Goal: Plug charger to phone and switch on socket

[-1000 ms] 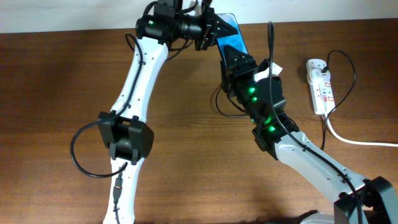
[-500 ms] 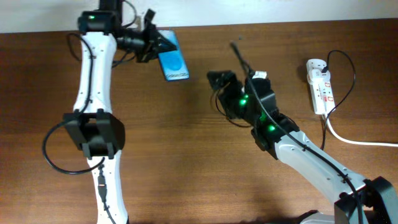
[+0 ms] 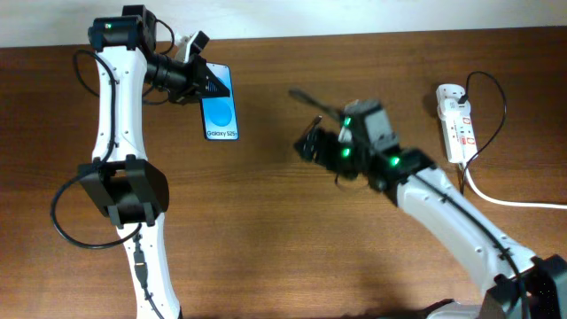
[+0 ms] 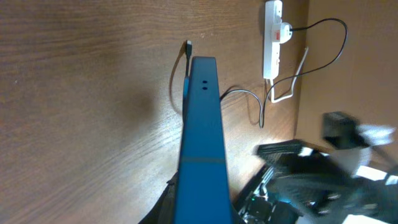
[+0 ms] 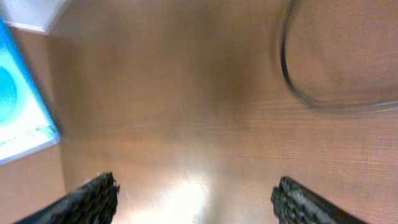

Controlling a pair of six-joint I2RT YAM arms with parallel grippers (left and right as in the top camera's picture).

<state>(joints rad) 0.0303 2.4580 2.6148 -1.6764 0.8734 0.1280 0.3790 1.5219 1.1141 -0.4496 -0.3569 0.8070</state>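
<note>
left gripper point(image 3: 202, 84) clamped on phone point(image 3: 220, 105), screen up, over table point(image 3: 266, 230) left rear, right gripper point(image 5: 199, 202) spread wide, empty, mid-table, charger point(image 4: 188, 46) tip loose on wood, not in phone, socket point(image 3: 455, 120) far right

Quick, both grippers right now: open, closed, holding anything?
Left gripper: closed on the phone.
Right gripper: open, holding nothing.
</note>
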